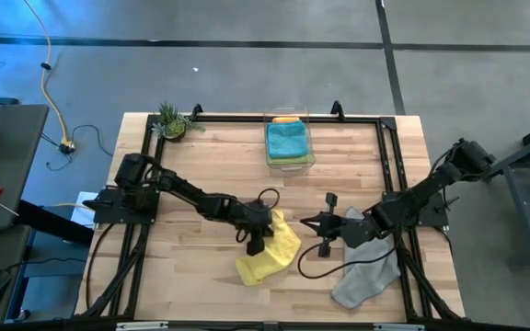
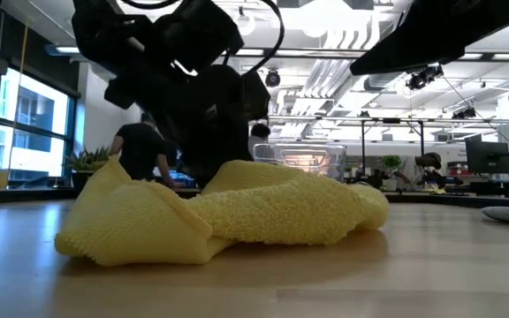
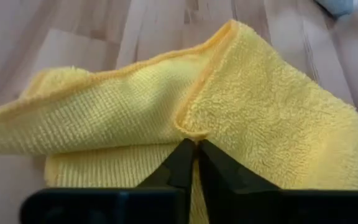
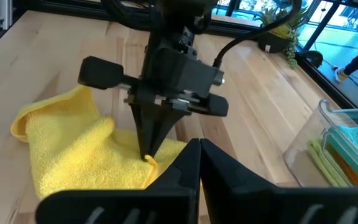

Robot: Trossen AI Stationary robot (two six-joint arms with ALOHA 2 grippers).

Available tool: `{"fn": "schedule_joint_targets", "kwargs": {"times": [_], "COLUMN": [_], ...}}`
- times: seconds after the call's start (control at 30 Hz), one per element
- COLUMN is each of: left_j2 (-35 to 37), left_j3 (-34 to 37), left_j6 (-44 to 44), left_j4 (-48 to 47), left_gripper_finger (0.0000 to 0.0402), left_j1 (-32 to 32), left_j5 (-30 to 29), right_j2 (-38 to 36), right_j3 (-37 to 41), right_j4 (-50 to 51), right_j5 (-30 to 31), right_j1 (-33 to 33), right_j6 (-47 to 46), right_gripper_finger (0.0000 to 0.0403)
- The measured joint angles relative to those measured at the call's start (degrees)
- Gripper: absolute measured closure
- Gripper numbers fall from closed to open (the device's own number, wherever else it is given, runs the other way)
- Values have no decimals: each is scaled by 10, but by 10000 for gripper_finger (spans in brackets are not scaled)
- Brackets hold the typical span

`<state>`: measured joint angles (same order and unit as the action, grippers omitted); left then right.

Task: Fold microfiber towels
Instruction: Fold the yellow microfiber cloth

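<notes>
Pale wooden planks form the surface (image 1: pixel 210 165), where the yellow towel (image 1: pixel 270 253) lies crumpled near the front edge, its long axis running diagonally from the front toward the right arm. The left end effector (image 3: pixel 194 146) is pinched closed on a hemmed edge of that towel, probably to draw it flat for folding. The right end effector (image 1: pixel 325 223) waits nearby, closed and empty, just beside the grey towel (image 1: pixel 366 276). Folded towels sit in the clear bin (image 1: pixel 289 142) at the back.

Matte black arms (image 1: pixel 191 195), looping black cables, tapered wedge-shaped fingers (image 3: pixel 178 168).
</notes>
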<state>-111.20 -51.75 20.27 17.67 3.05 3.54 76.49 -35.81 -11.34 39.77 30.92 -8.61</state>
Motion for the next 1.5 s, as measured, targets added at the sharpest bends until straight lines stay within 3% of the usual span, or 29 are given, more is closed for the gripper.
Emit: {"fn": "schedule_joint_targets", "kwargs": {"times": [0.27, 0.53, 0.67, 0.8, 0.9, 1.33, 1.5], "left_j2": [90, 239, 300, 327, 325, 316, 316], "left_j3": [0, 0, 0, 0, 3, 89, 89], "left_j6": [-39, -31, 19, 93, 147, 333, 329], "left_j4": [-49, -251, -378, -491, -557, -631, -629], "left_gripper_finger": [400, 401, 401, 401, 401, 402, 402], "left_j1": [19, 51, 67, 81, 92, 97, 97], "left_j5": [-58, -247, -345, -407, -426, -462, -461], "right_j2": [0, 0, 0, 0, 0, 0, 37], "right_j3": [0, 0, 0, 0, 0, -1, -1], "right_j4": [4, 9, 9, 9, 10, 12, -43], "right_j5": [-1, -1, -1, -1, -1, -2, -80], "right_j1": [0, 0, 0, 0, 0, -6, -38], "right_j6": [-1, -4, -4, -4, -4, -21, -51], "right_gripper_finger": [403, 403, 403, 403, 403, 403, 396]}}
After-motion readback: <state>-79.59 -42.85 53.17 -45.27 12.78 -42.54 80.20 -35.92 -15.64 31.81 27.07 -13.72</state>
